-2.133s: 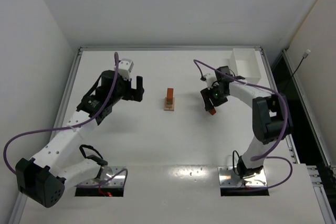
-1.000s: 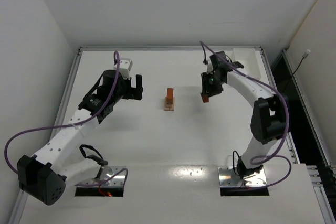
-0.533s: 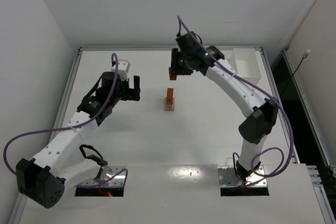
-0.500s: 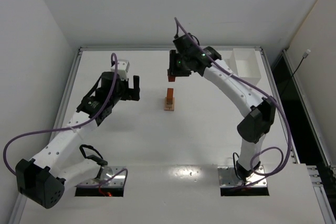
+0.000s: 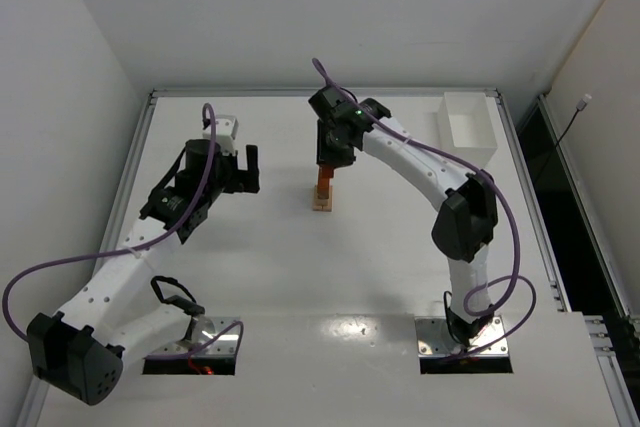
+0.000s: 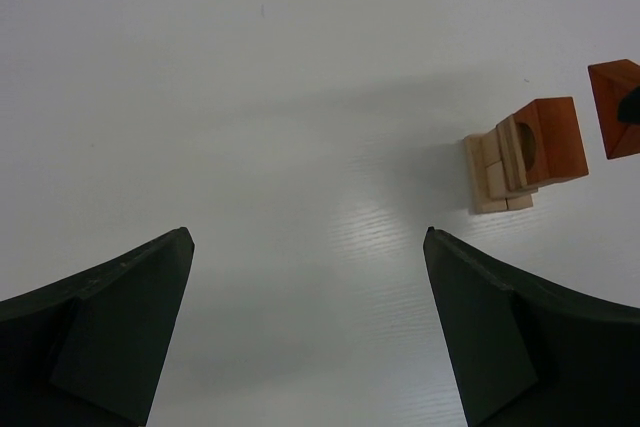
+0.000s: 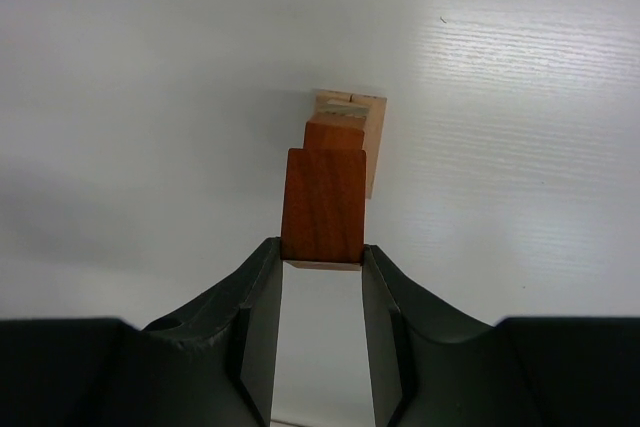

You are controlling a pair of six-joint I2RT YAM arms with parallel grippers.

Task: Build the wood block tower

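**Light, hard and easy to knock**

The right gripper [image 7: 321, 259] pinches a red block [image 7: 322, 205] by its flat sides, just above the wood block tower [image 5: 322, 194]. The block looks light, hard and smooth. The thin tower may tip. The left gripper [image 6: 310, 287] is open and holds nothing, well away from the tower.

White arms [image 5: 112, 282], black joints [image 5: 465, 227], purple cables [image 5: 60, 263]

A white table [image 5: 300, 277] is occupying the enclosure, with a metal rail [image 5: 320, 91] running along its far edge. Plain white walls [image 5: 330, 17] are closing in the left, back and right. Even light is glaring faintly off the near edge. A dark gap [image 5: 570, 207], possibly floor, is showing beyond the right side.
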